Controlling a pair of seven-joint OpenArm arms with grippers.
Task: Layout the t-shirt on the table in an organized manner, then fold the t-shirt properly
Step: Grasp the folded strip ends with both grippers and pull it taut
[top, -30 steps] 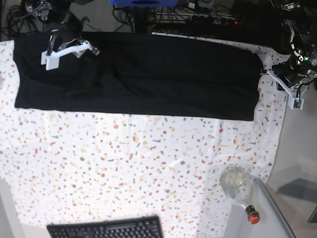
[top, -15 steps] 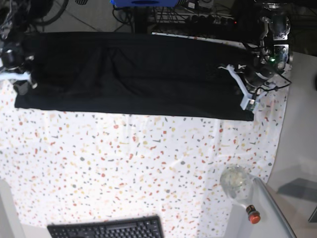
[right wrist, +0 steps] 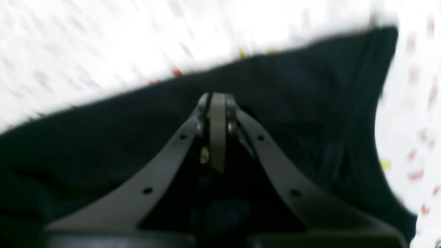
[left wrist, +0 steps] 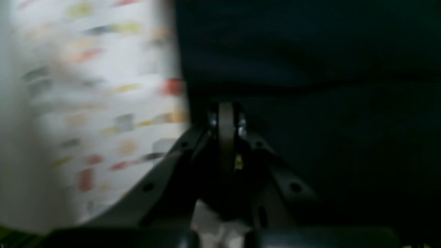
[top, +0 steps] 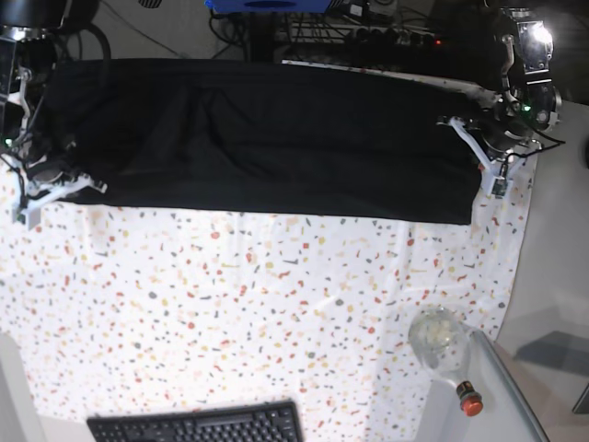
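Moved: right hand (top: 32, 204) is now sitting at t-shirt (top: 267, 138) lower-left corner | left hand (top: 488, 166) at right end | both closed over fabric, not gripping it | long axis running left-right across table (top: 230, 313) top.

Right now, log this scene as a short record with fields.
t-shirt: black, lying as a long band across the far side of the table
left end effector: shut, at the shirt's right end in the base view
right end effector: shut, at the shirt's left end
near edge: keyboard
near right corner: glass jar
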